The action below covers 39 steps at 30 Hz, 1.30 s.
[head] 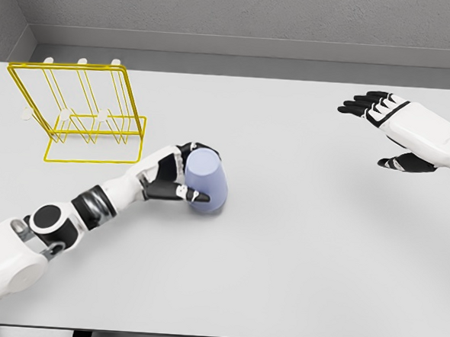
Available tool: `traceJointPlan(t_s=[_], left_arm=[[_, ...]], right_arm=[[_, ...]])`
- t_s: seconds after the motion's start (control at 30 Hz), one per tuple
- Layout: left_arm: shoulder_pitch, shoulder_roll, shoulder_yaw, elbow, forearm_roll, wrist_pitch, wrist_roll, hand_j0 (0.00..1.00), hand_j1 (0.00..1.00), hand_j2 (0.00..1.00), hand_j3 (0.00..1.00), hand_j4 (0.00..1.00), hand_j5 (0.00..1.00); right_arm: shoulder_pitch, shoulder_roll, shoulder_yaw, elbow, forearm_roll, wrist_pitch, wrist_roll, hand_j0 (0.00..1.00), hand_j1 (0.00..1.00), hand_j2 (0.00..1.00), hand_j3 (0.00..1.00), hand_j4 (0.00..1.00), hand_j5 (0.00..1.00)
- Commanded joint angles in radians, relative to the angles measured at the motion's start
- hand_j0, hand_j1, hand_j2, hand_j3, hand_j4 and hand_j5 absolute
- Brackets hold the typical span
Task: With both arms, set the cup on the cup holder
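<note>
Head view shows a big white table (279, 279) with lots of bare room in the middle and front. The left hand (171, 177) is wrapped around the blue cup (207, 181), which sits near the yellow wire cup holder (75, 113) at the back left. The right hand (392, 129) floats far off, fingers spread, its arm cut off by the picture's edge. Nothing hangs on the holder's pegs.
</note>
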Motion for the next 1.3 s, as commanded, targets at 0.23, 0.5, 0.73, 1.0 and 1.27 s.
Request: traceJointPlan(t_s=[0.23, 0.5, 0.73, 1.0, 1.27], left_arm=[[0.000, 0.086, 0.029, -0.088, 0.025, -0.002, 0.000, 0.59, 0.59, 0.59, 0.59, 0.59, 0.59], [0.005, 0.132, 0.072, -0.115, 0.042, -0.014, 0.000, 0.59, 0.59, 0.59, 0.59, 0.59, 0.59], [0.005, 0.175, 0.117, -0.129, 0.070, -0.015, 0.000, 0.59, 0.59, 0.59, 0.59, 0.59, 0.59], [0.005, 0.219, 0.146, -0.152, 0.086, -0.023, 0.000, 0.60, 0.60, 0.60, 0.60, 0.60, 0.60], [0.003, 0.257, 0.173, -0.164, 0.109, -0.031, 0.000, 0.60, 0.60, 0.60, 0.60, 0.60, 0.60]], right_arm=[[0.000, -0.001, 0.000, 0.000, -0.006, 0.003, -0.001, 1.00, 1.00, 1.00, 1.00, 1.00, 1.00], [0.015, -0.001, -0.019, -0.003, -0.008, 0.003, -0.001, 1.00, 1.00, 1.00, 1.00, 1.00, 1.00], [0.015, -0.001, -0.019, -0.003, -0.008, 0.003, -0.001, 1.00, 1.00, 1.00, 1.00, 1.00, 1.00], [0.015, -0.001, -0.019, -0.003, -0.008, 0.003, -0.001, 1.00, 1.00, 1.00, 1.00, 1.00, 1.00], [0.015, -0.001, -0.026, -0.005, -0.008, 0.003, -0.001, 1.00, 1.00, 1.00, 1.00, 1.00, 1.00]])
